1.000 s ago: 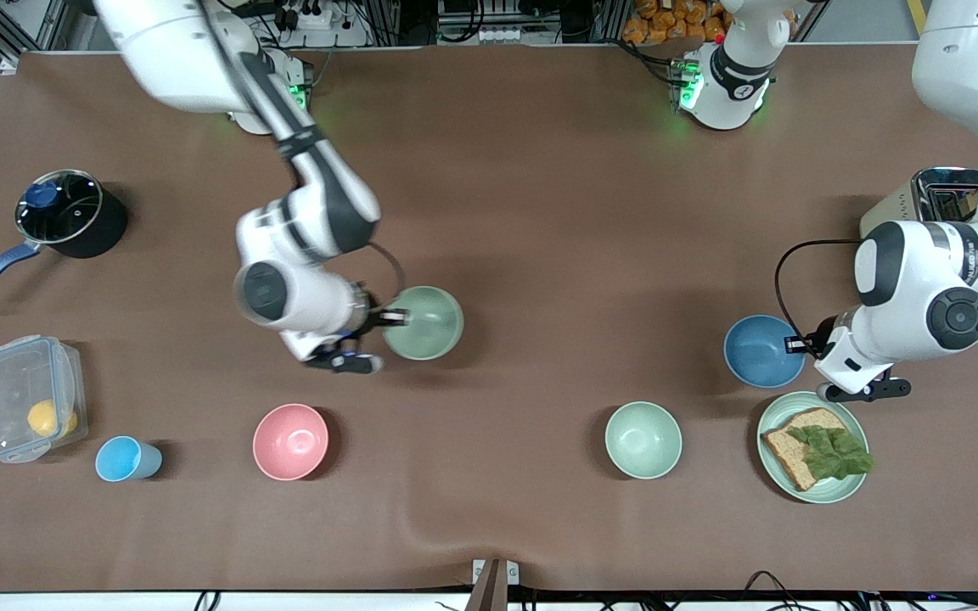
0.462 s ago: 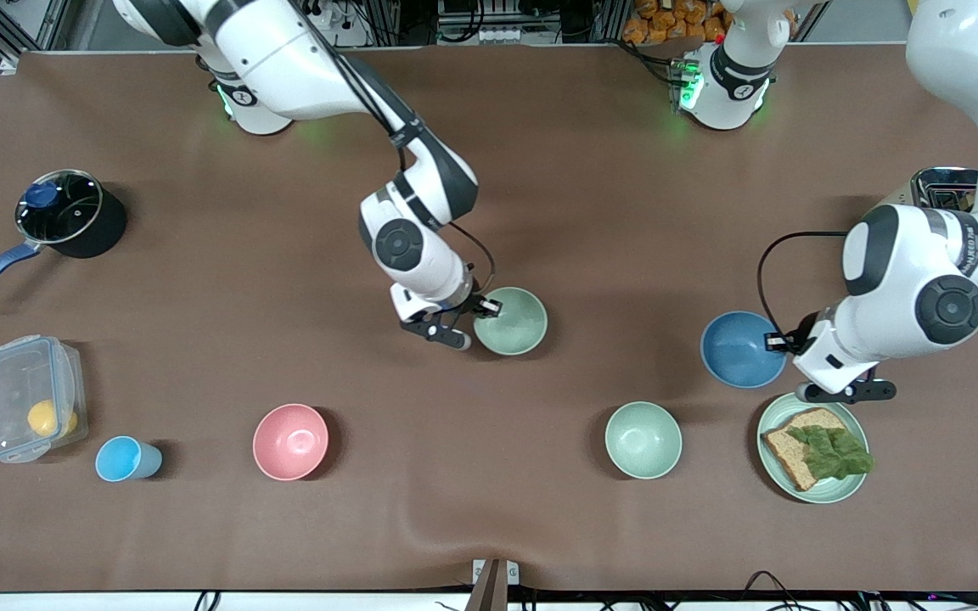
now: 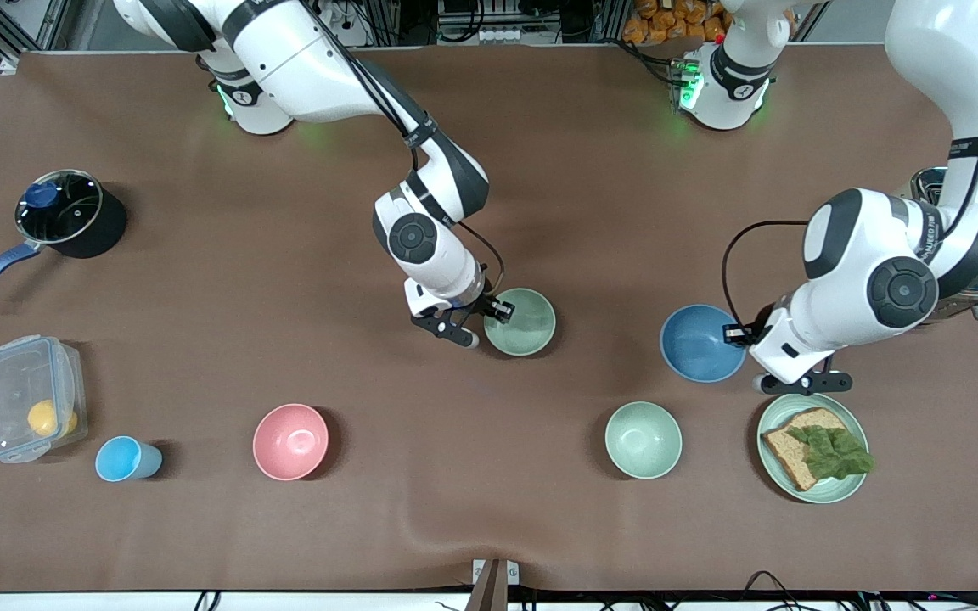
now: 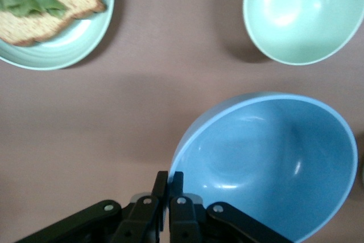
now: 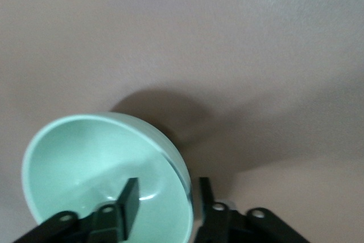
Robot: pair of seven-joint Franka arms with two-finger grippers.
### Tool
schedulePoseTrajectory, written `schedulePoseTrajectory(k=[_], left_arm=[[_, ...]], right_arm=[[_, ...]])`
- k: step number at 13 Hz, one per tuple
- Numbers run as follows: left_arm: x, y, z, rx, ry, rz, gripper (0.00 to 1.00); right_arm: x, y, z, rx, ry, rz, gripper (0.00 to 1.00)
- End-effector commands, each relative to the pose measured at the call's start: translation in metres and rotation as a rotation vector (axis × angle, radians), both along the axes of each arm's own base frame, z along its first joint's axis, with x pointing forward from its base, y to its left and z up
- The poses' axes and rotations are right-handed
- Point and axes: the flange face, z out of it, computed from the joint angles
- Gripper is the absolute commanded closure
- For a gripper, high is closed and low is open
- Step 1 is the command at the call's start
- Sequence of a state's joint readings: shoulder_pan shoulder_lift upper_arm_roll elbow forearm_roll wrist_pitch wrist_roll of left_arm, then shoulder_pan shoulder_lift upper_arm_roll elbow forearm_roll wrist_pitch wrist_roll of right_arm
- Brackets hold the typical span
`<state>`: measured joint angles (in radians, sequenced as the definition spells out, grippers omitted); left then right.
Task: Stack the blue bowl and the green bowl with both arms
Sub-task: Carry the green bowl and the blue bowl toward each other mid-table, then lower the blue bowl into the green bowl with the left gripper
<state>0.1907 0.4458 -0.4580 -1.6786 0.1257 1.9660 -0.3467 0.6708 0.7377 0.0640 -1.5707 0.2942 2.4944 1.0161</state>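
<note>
The green bowl (image 3: 527, 327) sits mid-table; it also shows in the right wrist view (image 5: 96, 163). My right gripper (image 3: 497, 311) is open and straddles its rim (image 5: 166, 189), one finger (image 5: 129, 193) inside the bowl and the other outside, with a gap between the inner finger and the rim. The blue bowl (image 3: 697, 344) hangs tilted above the table, toward the left arm's end. My left gripper (image 3: 737, 333) is shut on its rim (image 4: 169, 176); the bowl's inside shows at the lower right of the left wrist view (image 4: 273, 163).
A pale mint bowl (image 3: 643, 440) and a mint plate (image 3: 854, 424) with bread and lettuce lie nearer the front camera than the blue bowl. A pink bowl (image 3: 290, 441), light-blue cup (image 3: 124, 458), plastic box (image 3: 30, 397) and pot (image 3: 69, 212) are toward the right arm's end.
My right arm carried the green bowl toward mid-table, slowing at the end. My left arm moved the blue bowl toward the green bowl.
</note>
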Motion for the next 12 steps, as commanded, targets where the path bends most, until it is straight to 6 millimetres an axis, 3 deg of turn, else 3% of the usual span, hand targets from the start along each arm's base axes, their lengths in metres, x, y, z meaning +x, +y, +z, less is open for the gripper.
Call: schedulePoseTrajectory(k=[1, 3, 7, 9, 11, 12], left_arm=[[-0.007, -0.030, 0.012, -0.036, 0.017, 0.067, 1.00], [-0.012, -0.056, 0.006, -0.072, 0.034, 0.097, 1.00], [-0.017, -0.125, -0.001, -0.129, 0.034, 0.140, 1.00], [-0.021, -0.157, -0.005, -0.137, 0.039, 0.169, 1.00], [-0.023, -0.176, -0.007, -0.146, 0.039, 0.197, 1.00], [-0.024, -0.182, -0.007, -0.147, 0.037, 0.204, 1.00]], right_arm=[[0.031, -0.036, 0.071, 0.017, 0.054, -0.140, 0.00], [0.053, -0.064, 0.090, -0.009, 0.131, -0.192, 0.00], [0.064, -0.064, 0.081, -0.016, 0.196, -0.408, 0.00], [0.082, -0.071, 0.063, -0.015, 0.229, -0.488, 0.00], [0.078, -0.062, 0.043, -0.026, 0.252, -0.520, 0.00], [0.084, -0.067, 0.037, -0.024, 0.267, -0.560, 0.00]])
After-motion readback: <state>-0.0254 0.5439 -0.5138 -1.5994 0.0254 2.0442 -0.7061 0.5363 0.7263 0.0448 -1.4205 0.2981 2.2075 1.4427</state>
